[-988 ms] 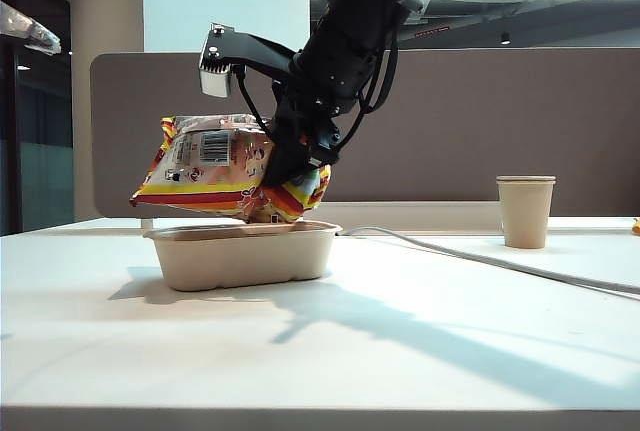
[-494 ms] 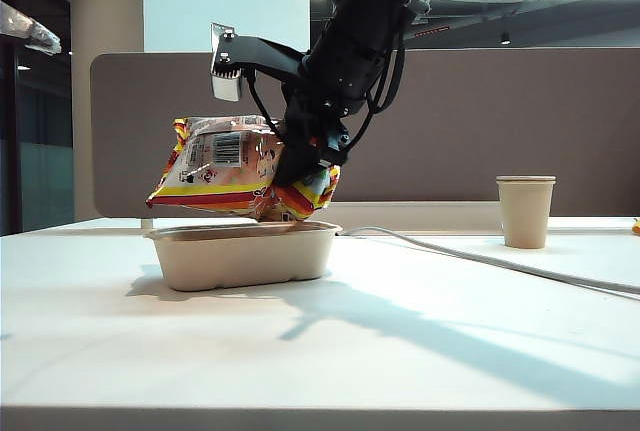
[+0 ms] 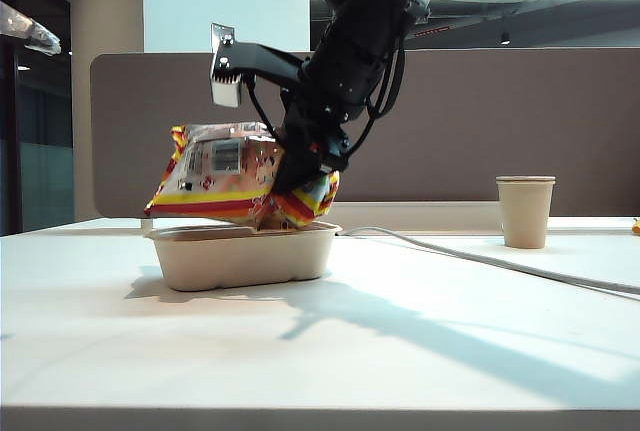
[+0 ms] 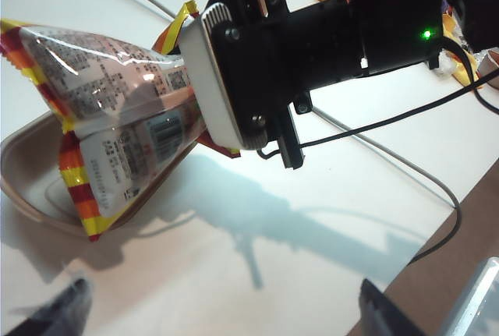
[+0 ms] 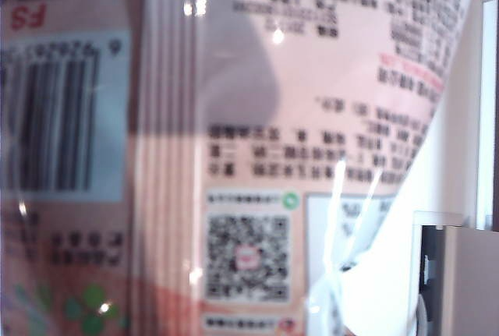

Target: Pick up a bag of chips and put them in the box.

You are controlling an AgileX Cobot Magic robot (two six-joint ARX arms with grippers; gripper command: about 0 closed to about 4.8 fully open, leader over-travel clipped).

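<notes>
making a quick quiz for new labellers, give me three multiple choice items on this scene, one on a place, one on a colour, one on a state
1. Where is the bag of chips?
A. flat on the table
B. held over the box, its low corner at the rim
C. beside the paper cup

2. What colour is the box?
A. beige
B. blue
C. black

3. What is the right gripper doing?
A. hanging open, empty
B. resting on the table
C. clamped on the bag

Answers: 1 B, the exterior view shows the bag tilted above the box. 2 A, the moulded box is beige. 3 C, its fingers pinch the bag's end. The left gripper shows in no view.
</notes>
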